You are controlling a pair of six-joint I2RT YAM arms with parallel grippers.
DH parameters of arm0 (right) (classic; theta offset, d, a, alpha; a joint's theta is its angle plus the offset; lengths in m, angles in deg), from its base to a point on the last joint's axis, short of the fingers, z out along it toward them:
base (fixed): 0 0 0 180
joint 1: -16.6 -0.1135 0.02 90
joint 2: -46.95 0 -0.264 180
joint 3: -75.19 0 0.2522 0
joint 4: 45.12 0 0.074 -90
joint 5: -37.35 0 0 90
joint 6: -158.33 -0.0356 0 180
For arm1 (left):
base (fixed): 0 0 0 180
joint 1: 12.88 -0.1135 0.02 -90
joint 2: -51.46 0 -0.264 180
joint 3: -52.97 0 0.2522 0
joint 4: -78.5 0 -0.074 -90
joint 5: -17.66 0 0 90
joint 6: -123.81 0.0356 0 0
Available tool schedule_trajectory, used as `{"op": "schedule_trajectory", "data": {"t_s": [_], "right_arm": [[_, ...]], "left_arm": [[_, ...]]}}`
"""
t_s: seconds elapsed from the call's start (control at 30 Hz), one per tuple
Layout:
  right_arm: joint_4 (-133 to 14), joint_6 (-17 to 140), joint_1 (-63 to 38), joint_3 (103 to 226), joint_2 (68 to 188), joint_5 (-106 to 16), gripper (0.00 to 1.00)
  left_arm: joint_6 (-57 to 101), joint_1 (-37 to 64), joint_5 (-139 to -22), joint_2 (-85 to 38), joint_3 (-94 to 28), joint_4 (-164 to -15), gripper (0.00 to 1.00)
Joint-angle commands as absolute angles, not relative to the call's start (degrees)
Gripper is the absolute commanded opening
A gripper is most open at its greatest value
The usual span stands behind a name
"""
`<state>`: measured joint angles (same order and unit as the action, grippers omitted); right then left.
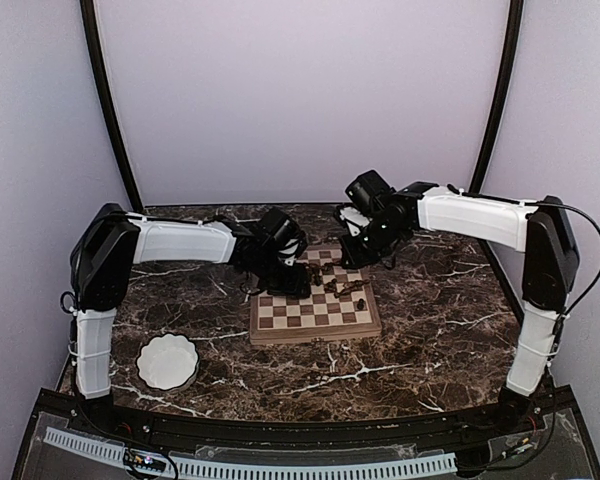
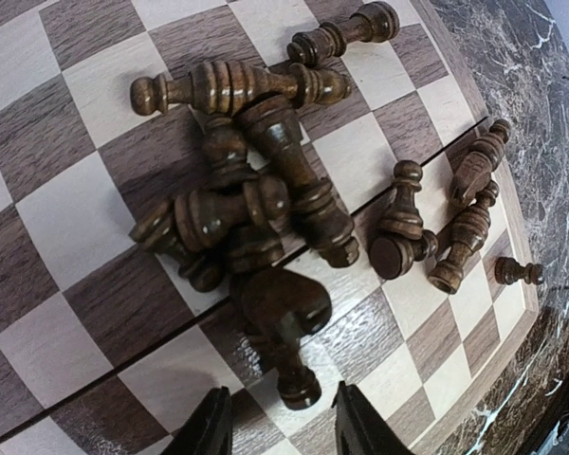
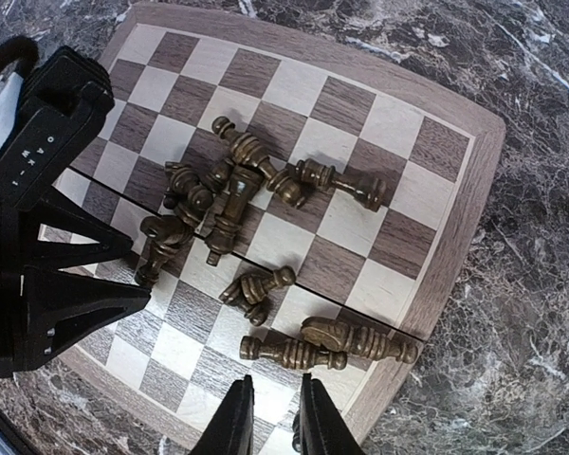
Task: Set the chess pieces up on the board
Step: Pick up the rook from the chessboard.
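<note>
The board [image 1: 300, 320] lies mid-table, tan and dark checks inside a light rim. Several dark chess pieces [image 1: 335, 280] lie toppled on its far half. In the left wrist view they form a heap [image 2: 237, 190] on the board [image 2: 66, 218]. A knight [image 2: 280, 308] lies with its base just ahead of my left gripper [image 2: 283, 428], which is open, with daylight on both sides of that base. My right gripper [image 3: 270, 422] hovers over the board's corner [image 3: 389, 123], its jaws only narrowly apart and empty. Two long pieces [image 3: 308, 353] lie just ahead of it.
A white scalloped bowl [image 1: 168, 362] stands at the front left of the dark marble table [image 1: 430, 300]. The left arm's black wrist [image 3: 38, 152] fills the left side of the right wrist view. A small pawn [image 2: 517, 273] lies near the board's rim.
</note>
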<state>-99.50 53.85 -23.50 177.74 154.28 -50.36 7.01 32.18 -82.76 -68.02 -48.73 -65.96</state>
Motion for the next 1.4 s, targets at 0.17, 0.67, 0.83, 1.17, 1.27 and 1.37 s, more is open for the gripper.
{"op": "schedule_trajectory", "data": {"t_s": [0.17,0.67,0.83,1.17,1.27,1.37], "right_arm": [[-98.2,53.7,-22.7,175.6,151.2,-51.2,0.19],[-94.7,54.1,-22.6,173.3,149.0,-50.4,0.2],[-92.3,55.1,-22.6,172.5,148.0,-47.0,0.2],[-92.1,56.5,-23.8,178.7,153.9,-34.7,0.22],[-92.6,57.6,-25.1,181.5,155.7,-33.8,0.22],[-93.0,58.8,-25.9,183.0,156.4,-31.1,0.23]], "left_arm": [[7.6,33.3,-79.4,-71.5,-53.3,-61.4,0.35],[10.8,34.0,-76.7,-71.2,-54.9,-50.0,0.14],[18.0,33.9,-77.1,-65.8,-54.6,-48.8,0.06],[24.0,32.7,-95.0,-48.6,-36.8,-63.9,0.04],[24.4,32.0,-96.8,-47.3,-35.0,-67.2,0.04],[26.4,30.8,-98.8,-48.8,-37.4,-65.3,0.04]]}}
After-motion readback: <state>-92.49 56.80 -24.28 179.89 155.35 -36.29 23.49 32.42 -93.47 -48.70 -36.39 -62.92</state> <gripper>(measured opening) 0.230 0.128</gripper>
